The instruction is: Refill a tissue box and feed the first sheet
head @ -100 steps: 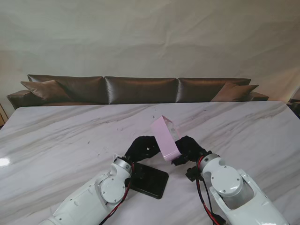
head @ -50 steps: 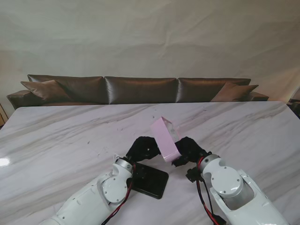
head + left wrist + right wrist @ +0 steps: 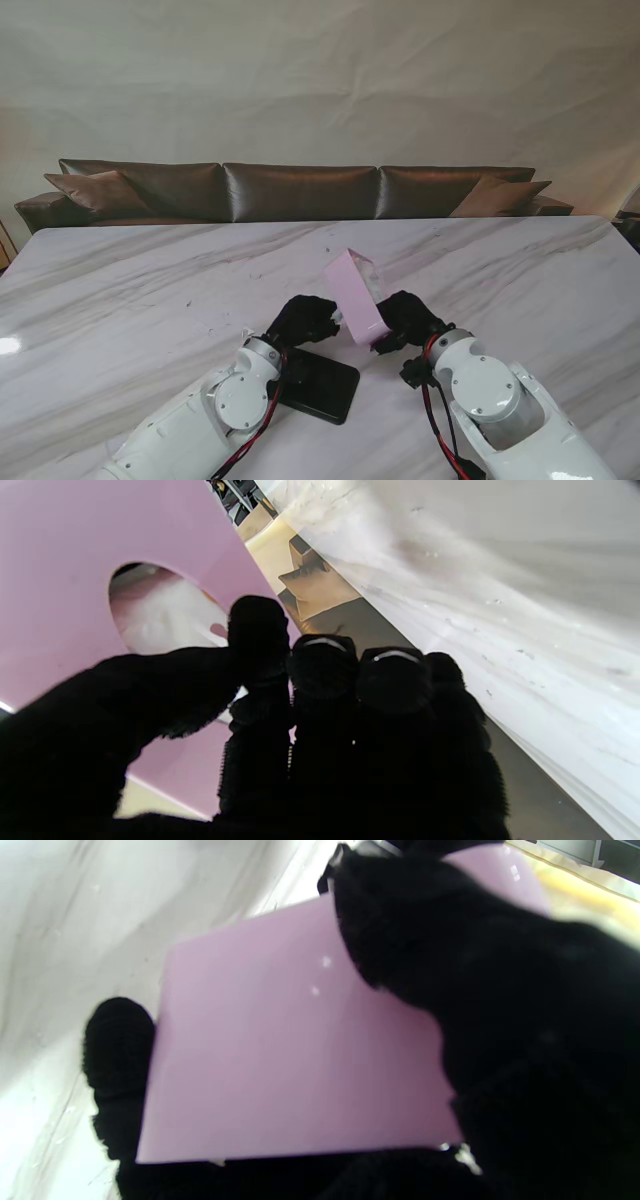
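Two black-gloved hands met near the middle of the white marble-patterned table (image 3: 130, 290), both at the pink rectangular tissue box (image 3: 355, 297). The right hand (image 3: 408, 318) was closed on the box: the right wrist view showed the thumb lying across one broad pink face and a fingertip (image 3: 117, 1040) curling round the opposite edge, so the box was pinched between them. The left hand (image 3: 303, 318) sat just beside the box on its other side. In the left wrist view its four fingers (image 3: 322, 670) were bunched together and the thumb reached toward the oval opening (image 3: 160, 607) in the pink face, where white tissue showed inside; whether that hand actually gripped anything I could not tell.

Both white arms rose from the near corners of the stand's view, elbows bent inward. A flat black rectangular tray (image 3: 322, 385) lay on the table nearer to me than the hands, partly under the left forearm. Beyond the far table edge stood a long dark brown leather sofa (image 3: 300, 190) with cushions at each end, against a pale draped backdrop.

The box was lifted clear of the table and tilted, its long axis running from the hands up and away from me, leaning slightly leftward, with the opening face turned toward the left hand.
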Action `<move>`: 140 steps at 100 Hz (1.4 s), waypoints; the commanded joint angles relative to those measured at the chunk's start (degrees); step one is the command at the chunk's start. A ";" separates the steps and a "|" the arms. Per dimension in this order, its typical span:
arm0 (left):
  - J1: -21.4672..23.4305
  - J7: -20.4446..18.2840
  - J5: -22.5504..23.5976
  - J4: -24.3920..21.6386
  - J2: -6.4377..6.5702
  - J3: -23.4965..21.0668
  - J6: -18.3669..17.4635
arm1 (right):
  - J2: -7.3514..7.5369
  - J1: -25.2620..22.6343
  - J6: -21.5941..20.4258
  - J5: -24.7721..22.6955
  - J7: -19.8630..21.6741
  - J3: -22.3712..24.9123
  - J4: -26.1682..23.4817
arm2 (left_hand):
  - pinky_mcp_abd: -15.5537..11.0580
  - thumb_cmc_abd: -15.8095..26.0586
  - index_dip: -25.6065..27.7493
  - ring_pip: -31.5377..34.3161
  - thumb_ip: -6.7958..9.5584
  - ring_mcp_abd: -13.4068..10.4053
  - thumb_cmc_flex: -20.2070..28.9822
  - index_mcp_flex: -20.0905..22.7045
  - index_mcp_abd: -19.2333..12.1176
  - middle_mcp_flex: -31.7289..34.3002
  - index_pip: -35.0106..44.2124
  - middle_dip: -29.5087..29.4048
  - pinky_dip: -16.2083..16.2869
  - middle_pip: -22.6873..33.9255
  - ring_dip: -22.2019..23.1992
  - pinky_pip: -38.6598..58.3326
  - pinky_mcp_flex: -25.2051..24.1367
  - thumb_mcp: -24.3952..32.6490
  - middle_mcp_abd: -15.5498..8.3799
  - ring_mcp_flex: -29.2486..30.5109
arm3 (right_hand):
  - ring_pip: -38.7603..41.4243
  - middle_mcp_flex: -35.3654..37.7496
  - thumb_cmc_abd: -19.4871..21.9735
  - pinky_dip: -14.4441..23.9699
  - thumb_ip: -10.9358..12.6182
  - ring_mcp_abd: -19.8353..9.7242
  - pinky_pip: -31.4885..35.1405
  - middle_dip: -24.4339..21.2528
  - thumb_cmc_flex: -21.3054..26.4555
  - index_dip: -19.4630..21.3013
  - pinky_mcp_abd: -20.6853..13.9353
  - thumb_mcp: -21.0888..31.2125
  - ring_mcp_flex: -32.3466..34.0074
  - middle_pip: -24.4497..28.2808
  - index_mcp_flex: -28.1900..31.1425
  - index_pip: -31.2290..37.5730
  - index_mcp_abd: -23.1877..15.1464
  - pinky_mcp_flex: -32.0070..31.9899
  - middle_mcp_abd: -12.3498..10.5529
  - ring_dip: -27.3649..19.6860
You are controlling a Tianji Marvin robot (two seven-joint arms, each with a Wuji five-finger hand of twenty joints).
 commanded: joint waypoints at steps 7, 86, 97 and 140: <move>-0.12 -2.06 -0.97 -0.10 0.16 0.84 -0.08 | -0.51 0.97 0.54 -0.23 -0.83 -0.07 -0.21 | -8.37 2.95 -0.22 3.50 7.31 12.44 1.07 4.18 -4.60 3.59 2.67 1.05 0.98 1.88 0.29 160.09 4.76 6.04 2.28 1.74 | 25.62 5.31 4.63 4.10 2.82 9.09 11.60 -1.56 3.87 1.10 -32.62 11.62 10.47 -0.84 1.96 2.01 3.31 -1.24 4.02 3.19; -0.14 -12.75 -1.38 -3.40 4.16 -0.91 0.03 | -0.11 0.33 1.10 -2.38 -0.16 1.59 -1.49 | -15.02 13.21 -14.35 -25.07 -23.07 2.54 3.35 -26.79 5.69 -29.19 -31.03 -23.02 1.45 -18.65 -2.76 145.81 -13.95 -38.38 -3.21 -19.80 | 25.63 5.31 4.66 4.07 2.83 9.09 11.59 -1.54 3.91 1.11 -32.71 11.62 10.48 -0.85 1.96 2.01 3.31 -1.19 4.02 3.19; 0.49 -14.22 -3.52 -4.61 4.47 -2.16 -1.81 | -0.14 0.50 1.01 -2.14 -0.14 1.43 -0.99 | -13.77 10.83 -18.44 -27.44 -31.97 3.30 4.69 -28.66 8.37 -31.98 -34.31 -26.14 3.62 -20.41 -2.53 143.69 -16.42 -43.29 -1.56 -21.06 | 25.60 5.31 4.62 4.05 2.79 9.07 11.54 -1.54 3.89 1.11 -32.70 11.62 10.45 -0.85 1.96 2.01 3.31 -1.25 4.02 3.19; -0.58 -10.70 -5.16 -2.99 2.66 -2.17 -0.28 | -0.11 0.49 -0.48 -1.07 0.24 0.45 0.08 | -14.03 21.14 -18.98 -21.85 -18.40 6.31 3.57 -22.64 9.71 -24.95 -29.74 -26.38 2.32 -16.31 -2.05 147.77 -10.52 -44.52 1.19 -14.17 | 25.59 5.31 4.72 4.08 2.75 9.07 11.49 -1.54 3.83 1.11 -32.72 11.62 10.45 -0.86 1.96 2.01 3.31 -1.27 4.02 3.21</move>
